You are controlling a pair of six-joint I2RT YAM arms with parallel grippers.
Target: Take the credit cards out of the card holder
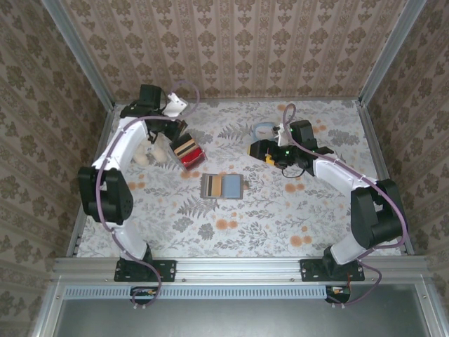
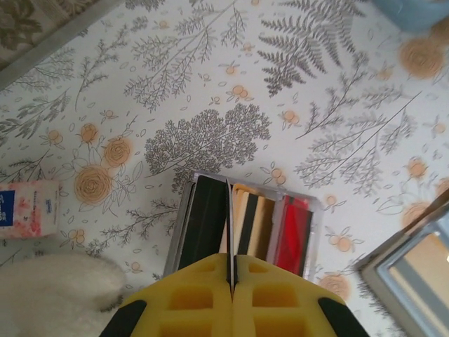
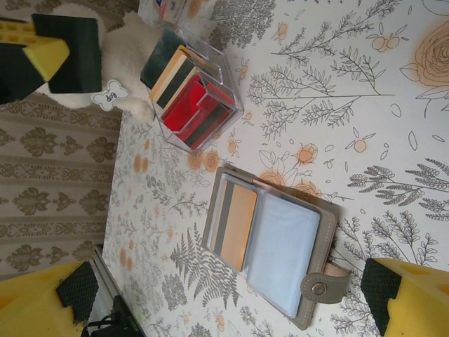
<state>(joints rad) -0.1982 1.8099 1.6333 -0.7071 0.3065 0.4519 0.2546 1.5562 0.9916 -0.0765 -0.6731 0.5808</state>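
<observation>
Top view: card holder (image 1: 222, 187), opened flat on the flowered table (image 1: 280, 217), credit cards (image 1: 214, 186) seated in its pockets. It lay well apart from the left pincer (image 1: 179, 140), to that pincer's right and nearer the arm bases. It was likewise clear of the right pincer (image 1: 254, 149), to its left and nearer the bases. A clear box (image 1: 189, 152) holding a black, tan and red striped block sat just beside the left pincer. Left wrist view: left pincer (image 2: 231, 270) fully closed, yellow fingers (image 2: 189, 295) pressed together with a thin card between them. The clear box (image 2: 245, 225) stood directly ahead of the tips, and one corner of the card holder (image 2: 414, 274) showed off to the pincer's right, apart from it. Right wrist view: right pincer (image 3: 224, 295) spread wide and gripping nothing, fingers (image 3: 42, 302) at either lower corner. The card holder (image 3: 280, 246) lay open just ahead of the gap, untouched, with credit cards (image 3: 235, 225) in its pockets, an orange one with a grey stripe and a light-blue one. The clear box (image 3: 193, 98) stood farther beyond.
</observation>
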